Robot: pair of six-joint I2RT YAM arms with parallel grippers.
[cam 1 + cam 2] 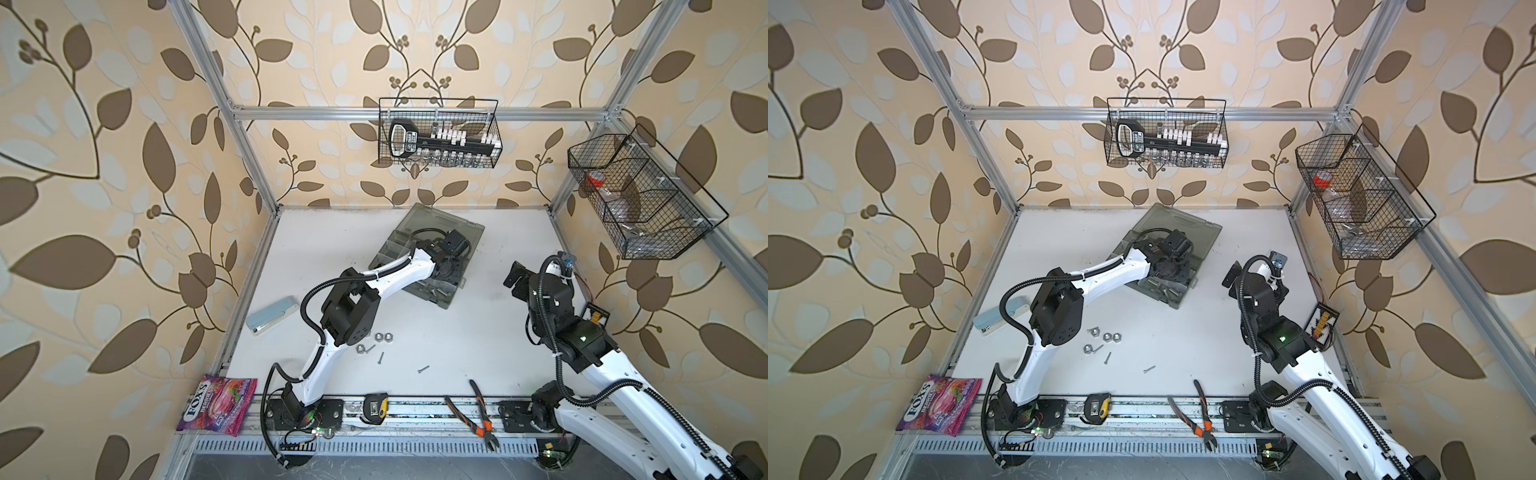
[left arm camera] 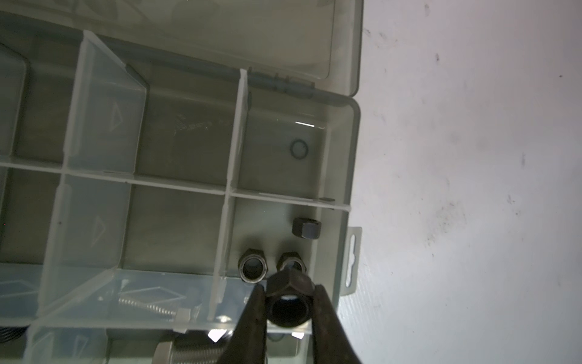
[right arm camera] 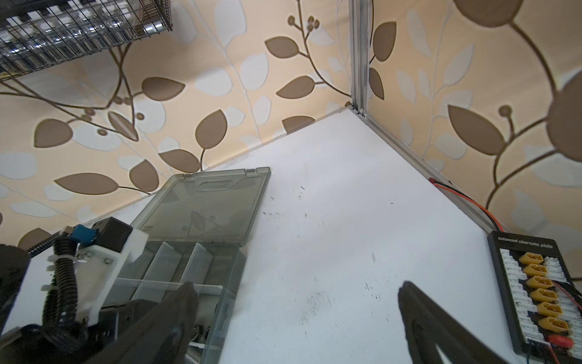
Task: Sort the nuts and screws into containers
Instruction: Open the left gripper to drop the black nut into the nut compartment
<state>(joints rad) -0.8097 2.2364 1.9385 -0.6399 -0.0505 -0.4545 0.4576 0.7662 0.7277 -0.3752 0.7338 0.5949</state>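
Observation:
My left gripper (image 2: 289, 288) is shut on a dark nut (image 2: 289, 307), held over the end compartment of the grey organiser box (image 2: 349, 157). Two silver nuts (image 2: 253, 266) and a black nut (image 2: 306, 228) lie in that compartment. A thin screw (image 2: 148, 307) lies in a neighbouring compartment. In both top views the left arm's wrist covers its jaws above the box (image 1: 419, 224). Loose nuts (image 1: 383, 336) and thin screws (image 1: 380, 358) lie on the white table near the left arm. My right gripper (image 3: 296, 290) stands wide open and empty, right of the box.
Orange-handled pliers (image 1: 478, 415) and a tape measure (image 1: 376, 407) rest on the front rail. A sweet bag (image 1: 216, 403) and a pale blue case (image 1: 272, 318) lie at the left. Wire baskets (image 1: 438, 133) hang on the walls. A connector board (image 3: 535, 290) sits at the right edge.

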